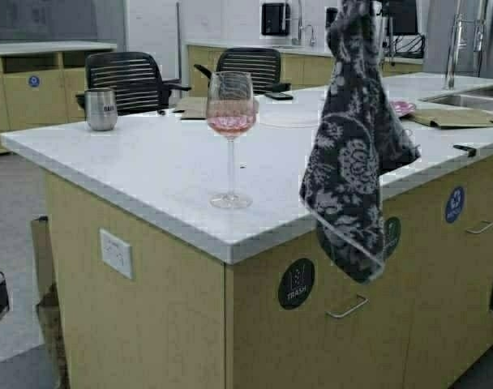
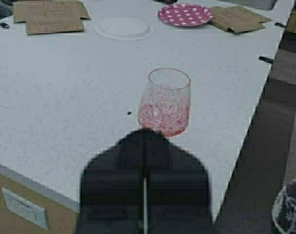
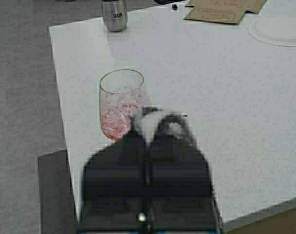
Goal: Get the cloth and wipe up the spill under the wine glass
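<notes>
The wine glass (image 1: 230,113) stands upright with pink liquid near the front corner of the white counter (image 1: 149,170). To its right the cloth (image 1: 352,162), dark with a white floral print, hangs from above the picture down past the counter edge. In the right wrist view my right gripper (image 3: 150,129) is shut on a tuft of the cloth (image 3: 155,122), above and beside the glass (image 3: 120,105). My left gripper (image 2: 144,134) is shut and holds nothing, high up on the near side of the glass (image 2: 165,105). No spill is visible at the glass foot.
A steel tumbler (image 1: 101,109) stands at the counter's far left corner. Flat cardboard (image 1: 457,117), a white plate (image 1: 289,119), a pink dotted plate (image 2: 185,14) and a sink (image 1: 473,97) lie farther back and to the right. Two office chairs (image 1: 129,81) stand behind the counter.
</notes>
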Controlling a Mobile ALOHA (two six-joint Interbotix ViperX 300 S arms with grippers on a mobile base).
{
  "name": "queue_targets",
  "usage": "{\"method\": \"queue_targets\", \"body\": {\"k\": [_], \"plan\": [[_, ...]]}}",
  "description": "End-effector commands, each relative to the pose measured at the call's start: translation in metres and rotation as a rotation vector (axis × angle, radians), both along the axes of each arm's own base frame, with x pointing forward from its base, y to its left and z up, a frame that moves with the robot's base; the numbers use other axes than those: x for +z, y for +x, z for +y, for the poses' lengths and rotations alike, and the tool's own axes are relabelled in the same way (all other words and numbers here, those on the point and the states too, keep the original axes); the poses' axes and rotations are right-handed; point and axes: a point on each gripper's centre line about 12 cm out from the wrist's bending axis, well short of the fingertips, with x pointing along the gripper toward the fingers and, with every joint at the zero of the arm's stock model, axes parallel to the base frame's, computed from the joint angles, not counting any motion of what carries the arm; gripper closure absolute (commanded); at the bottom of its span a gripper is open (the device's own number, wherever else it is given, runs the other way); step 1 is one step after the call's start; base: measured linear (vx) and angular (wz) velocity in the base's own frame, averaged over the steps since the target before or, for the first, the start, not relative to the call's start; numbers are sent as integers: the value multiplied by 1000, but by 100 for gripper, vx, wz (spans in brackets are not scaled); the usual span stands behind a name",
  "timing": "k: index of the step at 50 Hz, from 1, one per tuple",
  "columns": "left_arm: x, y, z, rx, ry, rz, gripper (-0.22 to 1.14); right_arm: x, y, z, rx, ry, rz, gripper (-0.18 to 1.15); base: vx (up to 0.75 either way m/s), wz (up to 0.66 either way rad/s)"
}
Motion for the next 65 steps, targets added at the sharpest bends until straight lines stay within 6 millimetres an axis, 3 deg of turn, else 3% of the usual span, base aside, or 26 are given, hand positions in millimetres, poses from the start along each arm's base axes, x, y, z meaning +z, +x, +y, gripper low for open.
{"method": "queue_targets", "body": {"k": [1,44,51,65], "plan": [[-15,15,-11,-21,2,7,89,21,3,3,6,25,-64,91,9,-4],[-176,89,-73,-132,69,113,85,5,8,4,5,-2,-23,91,8,-2],[-194,97,-80,-140,82,136,69,1,9,5,6,-6,-13,91,5,1],[-221,115,-90,-150,72,107,13,-2,10,5,6,-14,-5,91,4,2]]}}
